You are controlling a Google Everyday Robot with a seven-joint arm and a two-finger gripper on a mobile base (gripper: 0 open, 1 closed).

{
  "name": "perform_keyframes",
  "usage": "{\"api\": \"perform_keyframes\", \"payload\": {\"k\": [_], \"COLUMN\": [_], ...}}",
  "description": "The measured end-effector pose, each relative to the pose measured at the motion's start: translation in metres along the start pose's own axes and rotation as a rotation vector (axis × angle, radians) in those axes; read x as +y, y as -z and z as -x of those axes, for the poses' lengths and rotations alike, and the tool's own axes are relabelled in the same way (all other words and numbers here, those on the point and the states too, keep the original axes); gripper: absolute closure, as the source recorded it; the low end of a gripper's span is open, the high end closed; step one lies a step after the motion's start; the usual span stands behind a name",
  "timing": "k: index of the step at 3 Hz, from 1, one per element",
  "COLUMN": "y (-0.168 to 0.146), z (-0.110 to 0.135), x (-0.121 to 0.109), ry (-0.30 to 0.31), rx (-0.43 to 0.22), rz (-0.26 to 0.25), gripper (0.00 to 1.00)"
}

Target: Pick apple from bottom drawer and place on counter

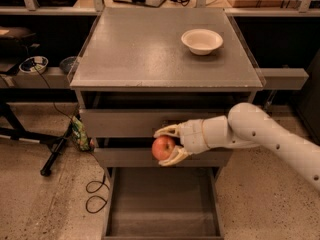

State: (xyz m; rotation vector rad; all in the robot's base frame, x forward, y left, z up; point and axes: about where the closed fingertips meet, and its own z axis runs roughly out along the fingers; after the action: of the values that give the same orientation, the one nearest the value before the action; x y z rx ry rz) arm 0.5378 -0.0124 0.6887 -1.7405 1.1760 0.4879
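My gripper is shut on the apple, a small red one with a yellowish patch. It holds the apple in the air in front of the two closed drawer fronts, above the open bottom drawer, whose grey floor is bare. The white arm reaches in from the right. The counter, the flat grey cabinet top, lies above and behind the gripper.
A shallow white bowl sits on the counter at the back right. A grey shelf rail sticks out to the right of the cabinet. Cables and a black stand leg lie on the floor at the left.
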Motion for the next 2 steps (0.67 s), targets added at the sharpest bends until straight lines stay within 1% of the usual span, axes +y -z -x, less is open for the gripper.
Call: {"api": "perform_keyframes", "payload": {"k": [1, 2], "y": [0.025, 0.039], "z": [0.023, 0.037], "x": [-0.033, -0.049], "ry": [0.061, 0.094], "rx": [0.019, 0.032], "rz": [-0.053, -0.075], "gripper": [1.00, 1.00]}}
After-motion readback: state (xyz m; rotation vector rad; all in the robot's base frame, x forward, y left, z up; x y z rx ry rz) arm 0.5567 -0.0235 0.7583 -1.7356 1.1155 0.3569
